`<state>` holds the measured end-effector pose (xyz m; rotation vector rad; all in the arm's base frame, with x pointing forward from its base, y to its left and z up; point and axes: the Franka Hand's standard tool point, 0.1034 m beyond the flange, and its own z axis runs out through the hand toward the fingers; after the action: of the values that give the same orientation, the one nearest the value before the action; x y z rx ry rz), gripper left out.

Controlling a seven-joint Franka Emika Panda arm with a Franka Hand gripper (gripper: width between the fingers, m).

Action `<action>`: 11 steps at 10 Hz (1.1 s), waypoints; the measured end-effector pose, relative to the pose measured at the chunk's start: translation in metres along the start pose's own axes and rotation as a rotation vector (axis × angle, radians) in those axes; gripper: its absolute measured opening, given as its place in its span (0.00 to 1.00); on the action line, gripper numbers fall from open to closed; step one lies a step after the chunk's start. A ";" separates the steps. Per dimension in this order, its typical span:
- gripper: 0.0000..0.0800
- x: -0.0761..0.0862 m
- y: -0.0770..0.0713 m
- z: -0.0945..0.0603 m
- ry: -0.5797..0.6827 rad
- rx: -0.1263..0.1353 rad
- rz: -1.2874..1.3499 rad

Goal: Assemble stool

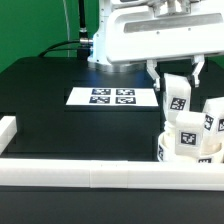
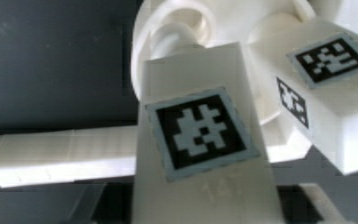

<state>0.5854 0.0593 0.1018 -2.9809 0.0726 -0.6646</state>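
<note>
White leg block [image 2: 194,78], black-and-white square tag [image 2: 202,138] on its face, sits gripped tight in the tool [image 1: 175,84].

Boxy white gripper [image 1: 175,80], seemingly pale fingers [image 1: 152,72]

Border rail [image 1: 90,172] and upright leg blocks [image 1: 213,120] hem the seat [image 1: 172,150]; open table [image 1: 50,110] surrounds the marker board [image 1: 112,97].

Robot lab, green backdrop [image 1: 30,25], black table [image 1: 50,115], tagged marker board [image 1: 110,97]
</note>
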 end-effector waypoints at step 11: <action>0.41 -0.008 -0.004 0.007 -0.016 0.003 -0.008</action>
<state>0.5814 0.0645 0.0929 -2.9851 0.0585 -0.6406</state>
